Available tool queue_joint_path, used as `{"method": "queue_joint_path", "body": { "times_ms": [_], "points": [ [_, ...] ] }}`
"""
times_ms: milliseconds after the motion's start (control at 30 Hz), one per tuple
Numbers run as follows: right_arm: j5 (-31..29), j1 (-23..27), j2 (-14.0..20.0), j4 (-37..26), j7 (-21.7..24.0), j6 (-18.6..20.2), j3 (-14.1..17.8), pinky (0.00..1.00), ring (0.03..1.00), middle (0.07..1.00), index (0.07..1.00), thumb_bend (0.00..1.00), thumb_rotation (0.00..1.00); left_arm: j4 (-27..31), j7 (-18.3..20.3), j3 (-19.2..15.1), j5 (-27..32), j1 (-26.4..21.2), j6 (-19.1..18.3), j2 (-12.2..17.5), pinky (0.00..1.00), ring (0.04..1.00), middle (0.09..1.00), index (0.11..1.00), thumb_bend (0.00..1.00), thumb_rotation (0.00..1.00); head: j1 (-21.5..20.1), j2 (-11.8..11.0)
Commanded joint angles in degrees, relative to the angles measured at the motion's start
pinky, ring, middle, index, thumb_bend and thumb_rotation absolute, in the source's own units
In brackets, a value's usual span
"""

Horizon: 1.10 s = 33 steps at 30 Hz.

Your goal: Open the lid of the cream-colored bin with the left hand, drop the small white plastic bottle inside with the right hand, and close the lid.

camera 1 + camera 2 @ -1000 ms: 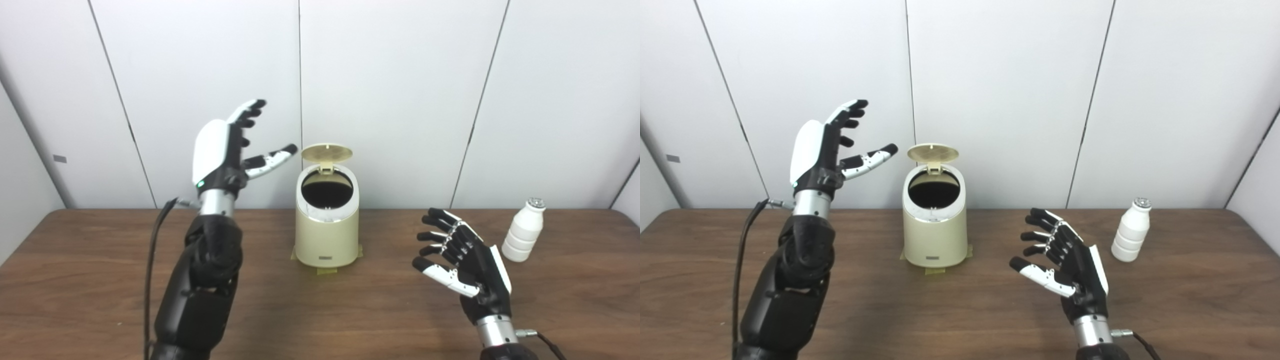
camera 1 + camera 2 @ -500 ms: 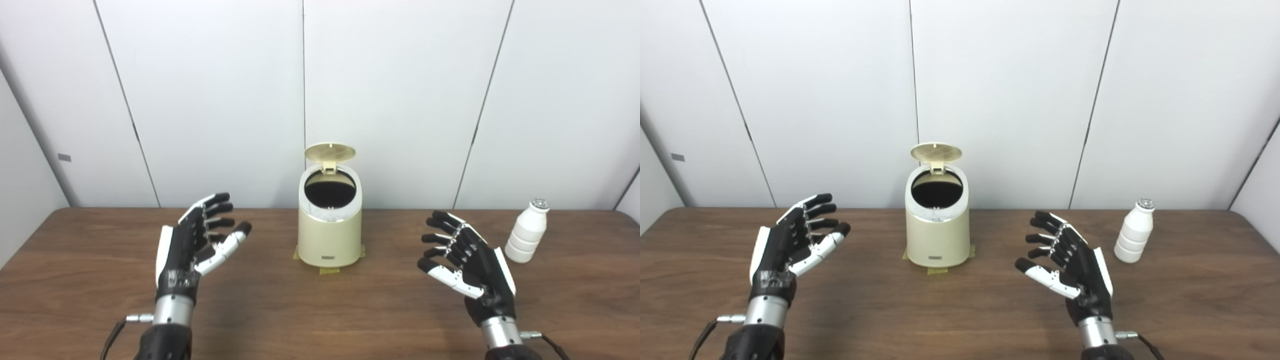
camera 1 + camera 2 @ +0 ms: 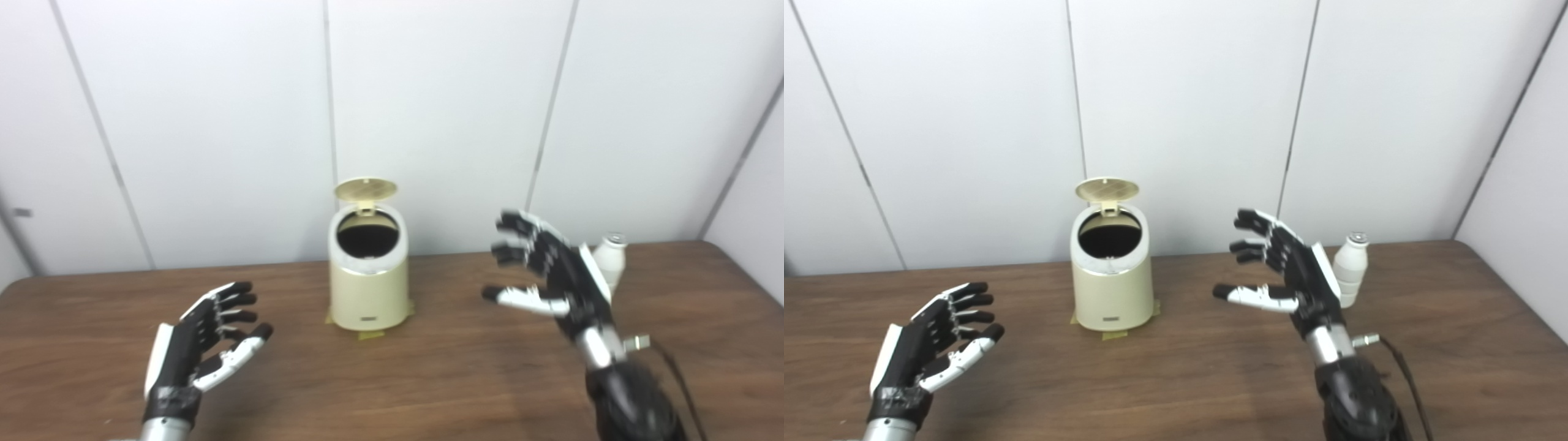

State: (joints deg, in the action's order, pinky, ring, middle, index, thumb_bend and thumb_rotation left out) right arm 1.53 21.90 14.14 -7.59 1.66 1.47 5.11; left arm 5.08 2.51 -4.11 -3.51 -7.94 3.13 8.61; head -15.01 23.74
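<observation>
A: Where's the white plastic bottle (image 3: 1349, 267)?
B: Upright, far right on the brown wood-grain tabletop (image 3: 1182, 373), white wall panels (image 3: 1182, 110) behind; cream bin (image 3: 1111, 282) centre, lid (image 3: 1107, 189) up.
A: Hands?
B: Left robot hand (image 3: 934, 343) and right robot hand (image 3: 1286, 269) spread, empty.

From my remote seat this looks like a lab or test room, not a home. Plain white wall panels (image 3: 1182, 122) with dark seams close in a bare wood-grain bench (image 3: 1182, 380). The only things set out are a cream-colored bin (image 3: 1111, 275), stuck down with tape (image 3: 1115, 334), and a small white plastic bottle (image 3: 1350, 269).
</observation>
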Motion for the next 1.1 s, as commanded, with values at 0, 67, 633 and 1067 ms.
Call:
{"method": "queue_joint_path", "body": {
  "times_ms": [0, 67, 633, 1067],
  "points": [
    [0.8, 4.0, 2.5, -2.0, -0.5, 0.5, 1.7, 0.58, 0.644, 0.772, 0.767, 0.79, 0.07, 0.1, 0.3, -0.3, 0.7, -2.0, 2.9, 1.4, 0.52, 0.645, 0.722, 0.757, 0.64, 0.18, 0.0, 0.0],
    [0.7, 5.8, 5.1, -0.5, -0.4, -0.4, 3.5, 0.60, 0.652, 0.765, 0.761, 0.80, 0.11, -0.5, 0.5, -0.5, 0.9, -2.3, 3.1, 1.9, 0.52, 0.649, 0.727, 0.760, 0.63, 0.16, -2.1, -0.9],
    [5.4, 7.8, 18.3, 2.0, 1.5, 12.2, 8.7, 0.84, 0.898, 0.922, 0.911, 0.88, 0.30, -3.7, 0.9, -1.1, 1.9, -3.9, 4.1, 3.6, 0.51, 0.646, 0.740, 0.778, 0.57, 0.09, -6.9, -2.7],
    [-0.3, 3.9, 19.1, 13.0, 4.5, 9.6, 10.1, 0.86, 0.934, 0.990, 0.963, 0.93, 0.31, -1.2, 1.2, -1.6, 3.5, -3.5, 1.3, 3.6, 0.53, 0.656, 0.742, 0.777, 0.57, 0.05, -7.3, -2.1]
  ]
}}
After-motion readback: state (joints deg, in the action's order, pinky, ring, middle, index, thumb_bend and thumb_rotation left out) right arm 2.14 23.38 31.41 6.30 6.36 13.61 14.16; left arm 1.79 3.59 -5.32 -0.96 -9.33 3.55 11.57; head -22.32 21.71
